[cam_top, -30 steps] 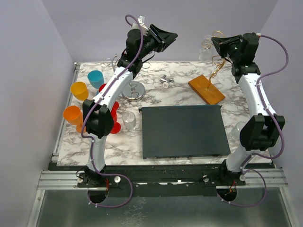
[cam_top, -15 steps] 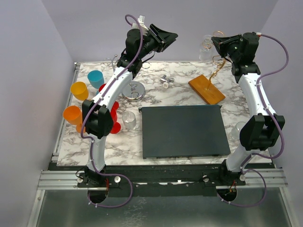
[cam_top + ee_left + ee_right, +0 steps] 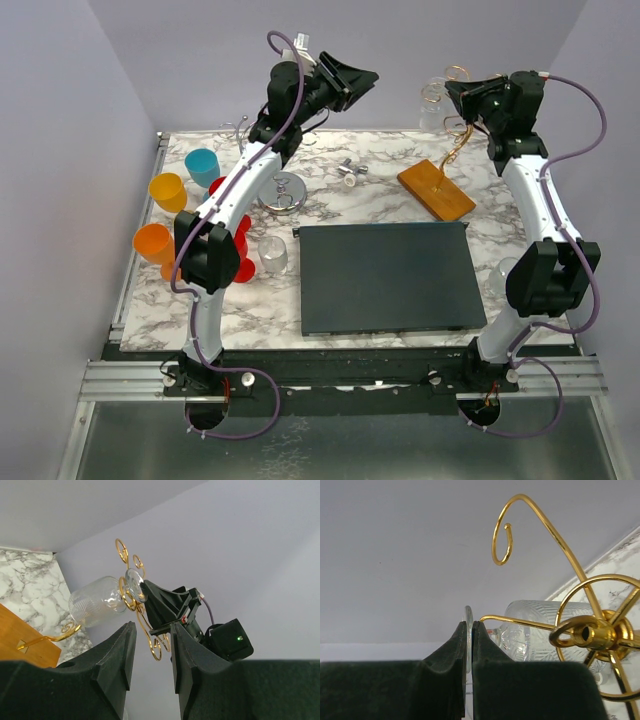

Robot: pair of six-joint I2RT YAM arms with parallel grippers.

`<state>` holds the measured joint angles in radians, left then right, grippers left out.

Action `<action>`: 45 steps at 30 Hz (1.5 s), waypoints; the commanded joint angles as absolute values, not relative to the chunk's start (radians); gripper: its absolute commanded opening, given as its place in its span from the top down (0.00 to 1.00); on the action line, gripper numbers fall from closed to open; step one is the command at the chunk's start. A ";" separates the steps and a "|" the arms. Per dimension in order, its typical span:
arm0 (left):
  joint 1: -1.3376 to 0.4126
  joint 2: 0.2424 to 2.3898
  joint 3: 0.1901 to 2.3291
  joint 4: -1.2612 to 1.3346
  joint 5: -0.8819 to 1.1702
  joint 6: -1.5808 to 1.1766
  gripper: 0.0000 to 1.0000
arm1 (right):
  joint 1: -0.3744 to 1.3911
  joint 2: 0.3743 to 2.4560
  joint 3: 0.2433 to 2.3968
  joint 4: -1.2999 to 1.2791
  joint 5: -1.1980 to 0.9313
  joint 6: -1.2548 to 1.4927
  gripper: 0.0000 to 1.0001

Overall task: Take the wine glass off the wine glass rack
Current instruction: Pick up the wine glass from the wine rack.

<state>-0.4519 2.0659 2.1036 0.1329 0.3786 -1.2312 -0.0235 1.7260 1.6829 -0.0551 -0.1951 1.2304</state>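
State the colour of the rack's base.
The base is orange-brown wood; the top external view shows it best.

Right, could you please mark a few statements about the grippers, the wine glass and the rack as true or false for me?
1. The right gripper is shut on the thin round foot of the clear wine glass. True.
2. The left gripper grips the glass bowl. False: it is open and empty, apart from the glass.
3. The glass sits among the rack's gold wire branches, off the table. True.
4. The rack's orange-brown wooden base stands on the dark rectangular mat. False: it stands on the marble tabletop beyond the mat.
5. The teal plastic cup is on the table's right side. False: it is on the left.
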 commanded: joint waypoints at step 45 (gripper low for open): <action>-0.498 2.115 2.161 0.128 0.445 -1.225 0.60 | -0.049 1.549 1.525 0.102 -0.298 1.246 0.99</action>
